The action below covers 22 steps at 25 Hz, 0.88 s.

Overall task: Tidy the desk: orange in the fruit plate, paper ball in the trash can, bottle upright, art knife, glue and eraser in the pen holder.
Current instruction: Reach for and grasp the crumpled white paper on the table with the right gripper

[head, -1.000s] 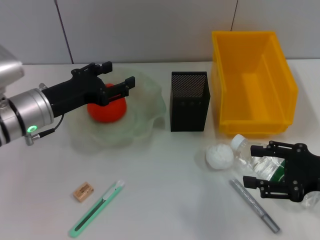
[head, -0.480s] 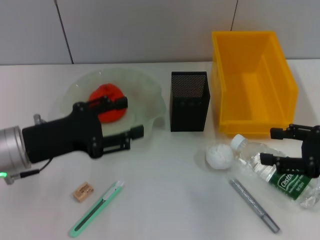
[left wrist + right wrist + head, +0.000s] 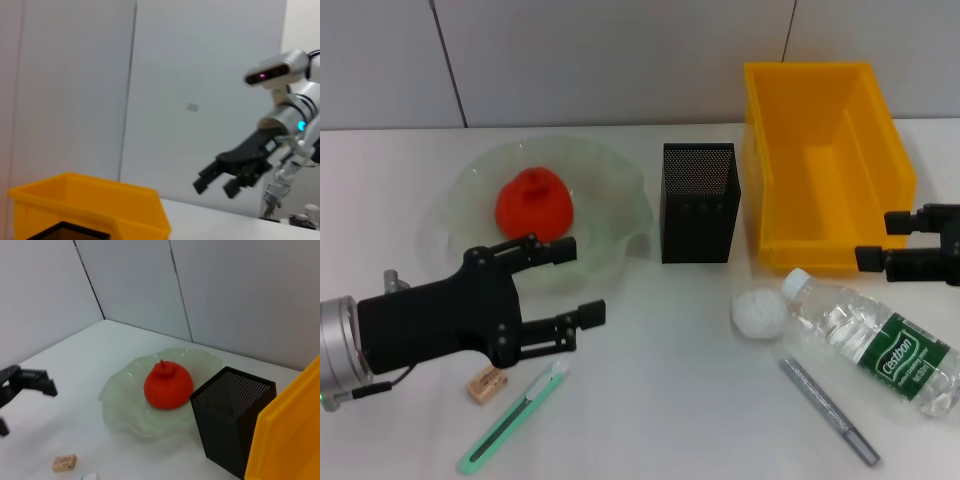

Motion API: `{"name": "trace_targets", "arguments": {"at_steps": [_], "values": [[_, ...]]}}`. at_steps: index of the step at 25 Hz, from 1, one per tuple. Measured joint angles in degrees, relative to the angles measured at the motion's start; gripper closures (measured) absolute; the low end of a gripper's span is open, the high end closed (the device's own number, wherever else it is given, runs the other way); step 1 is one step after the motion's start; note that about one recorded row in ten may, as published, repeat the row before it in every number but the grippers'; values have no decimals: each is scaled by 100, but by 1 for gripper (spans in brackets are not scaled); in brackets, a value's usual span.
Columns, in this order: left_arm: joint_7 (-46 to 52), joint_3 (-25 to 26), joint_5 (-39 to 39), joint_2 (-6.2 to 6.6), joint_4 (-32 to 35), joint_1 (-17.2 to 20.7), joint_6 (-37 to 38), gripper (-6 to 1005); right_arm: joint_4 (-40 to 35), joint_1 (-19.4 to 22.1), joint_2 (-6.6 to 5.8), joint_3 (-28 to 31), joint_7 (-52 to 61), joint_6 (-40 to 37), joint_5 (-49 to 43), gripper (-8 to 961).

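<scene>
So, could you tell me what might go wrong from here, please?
The bottle lies on its side with the paper ball touching its cap and the pen just beside it; gripping it could knock either away. The open left gripper hangs well above the eraser and knife; descending carelessly may nudge one.

The head camera looks forward and down across the whole bench (image 3: pixel 660 400) from fairly high. The left wrist camera sits low, facing level over the yellow bin (image 3: pixel 100 200) toward the right pincer (image 3: pixel 217 182) and wall. The right wrist camera looks obliquely down, closer in; it shares the plate (image 3: pixel 120 405), orange (image 3: pixel 167 385) and pen holder (image 3: pixel 230 425) with the head view.
</scene>
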State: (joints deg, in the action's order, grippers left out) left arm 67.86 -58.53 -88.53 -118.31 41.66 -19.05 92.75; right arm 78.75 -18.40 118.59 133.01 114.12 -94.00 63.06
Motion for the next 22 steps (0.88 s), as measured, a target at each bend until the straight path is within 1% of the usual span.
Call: {"name": "trace_targets", "arguments": {"at_steps": [3,7,9,11,13,14,17,19,20,22], "values": [[-83,-89,0,-11,-5,22,98,206,305,-155,-72,-3,533,-190,-195,183],[-93,-141,0,-20,-5,24,120,207,551,-563,-235,-30,1243,-526,-667,182],[-95,-188,11,-25,-5,25,128,208,558,-816,-321,-165,1543,-714,-1064,182],[-99,-232,28,-25,-4,25,147,208,553,-1045,-360,-458,1837,-788,-1506,182],[-103,-241,29,-25,-4,23,151,208,560,-1252,-358,-726,2071,-795,-1895,183],[-106,-244,25,-25,-19,9,150,209,584,-1409,-329,-887,2198,-791,-2121,183],[-106,-250,23,-25,-60,-16,146,209,598,-1505,-309,-1030,2289,-752,-2231,183],[-107,-250,22,-25,-75,-18,138,210,566,-1620,-306,-1359,2424,-581,-2327,183],[-107,-250,20,-25,-79,-9,122,210,566,-1620,-306,-1359,2424,-581,-2327,182],[-107,-249,20,-25,-84,1,108,210,485,-1677,-298,-1559,2454,-431,-2341,182]]}}
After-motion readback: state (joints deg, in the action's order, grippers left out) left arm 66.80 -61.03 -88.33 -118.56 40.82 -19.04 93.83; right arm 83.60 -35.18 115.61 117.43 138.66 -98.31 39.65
